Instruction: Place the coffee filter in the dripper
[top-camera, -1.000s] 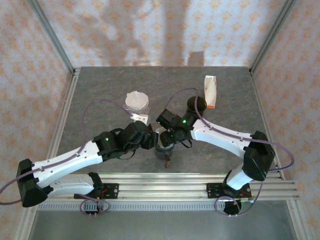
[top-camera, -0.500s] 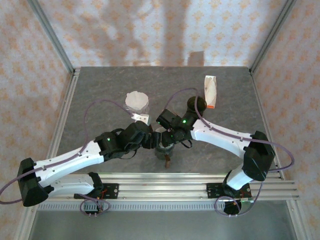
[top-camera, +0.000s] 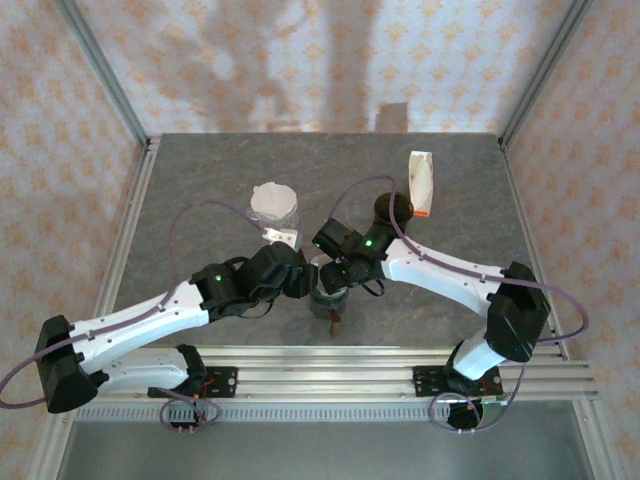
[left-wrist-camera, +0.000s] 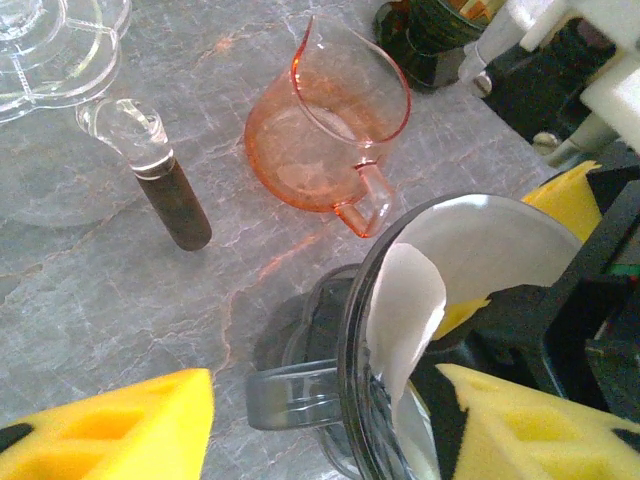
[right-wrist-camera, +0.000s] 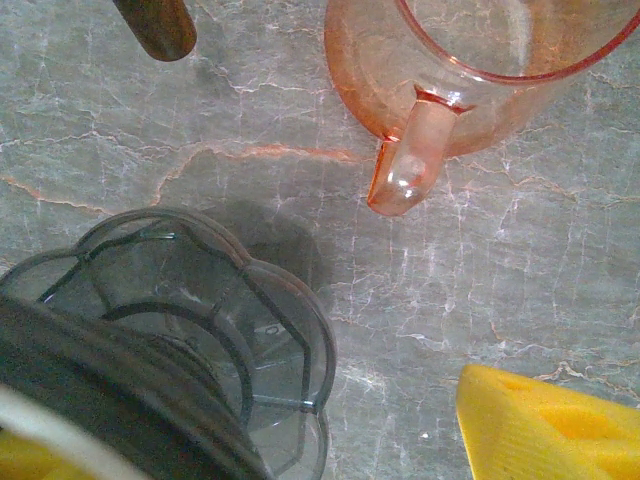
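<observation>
Now | coffee filter (left-wrist-camera: 405, 305) inside dripper (left-wrist-camera: 285, 395) | left gripper (left-wrist-camera: 325, 395) spread around it

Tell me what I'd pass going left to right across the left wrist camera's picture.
clear glass dish → glass tool with brown handle → orange glass pitcher → white coffee filter, sitting in the grey dripper
</observation>
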